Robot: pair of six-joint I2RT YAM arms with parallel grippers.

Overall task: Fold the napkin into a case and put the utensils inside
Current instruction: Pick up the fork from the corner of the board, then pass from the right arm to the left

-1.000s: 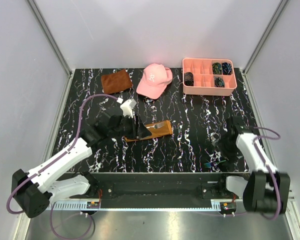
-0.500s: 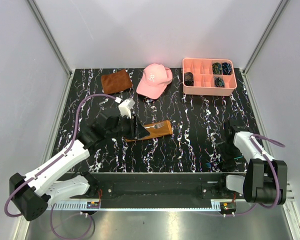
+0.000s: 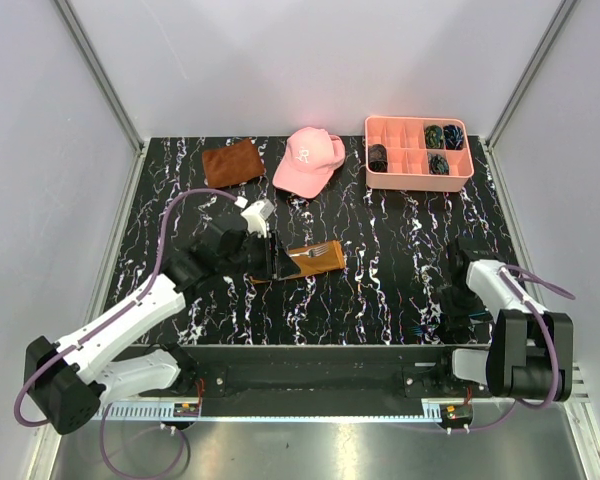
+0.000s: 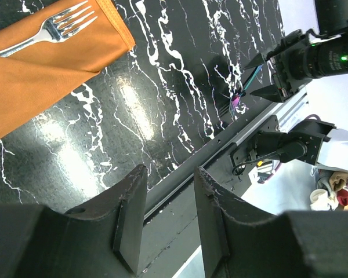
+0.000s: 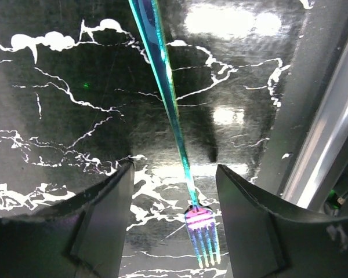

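Iridescent fork lies btwn R claw, apart, not touching | L claw apart, empty

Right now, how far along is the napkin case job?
Done: the napkin case is folded, a silver fork lying on it. In hand: the right claw, open, straddles the iridescent fork at the near right, not gripped. The left claw is open beside the case. Left: lift that fork and tuck it in.

Light: bright, even, overhead | glare: white patches on glossy tabletop in both wrist views | shadows: faint | focus: sharp
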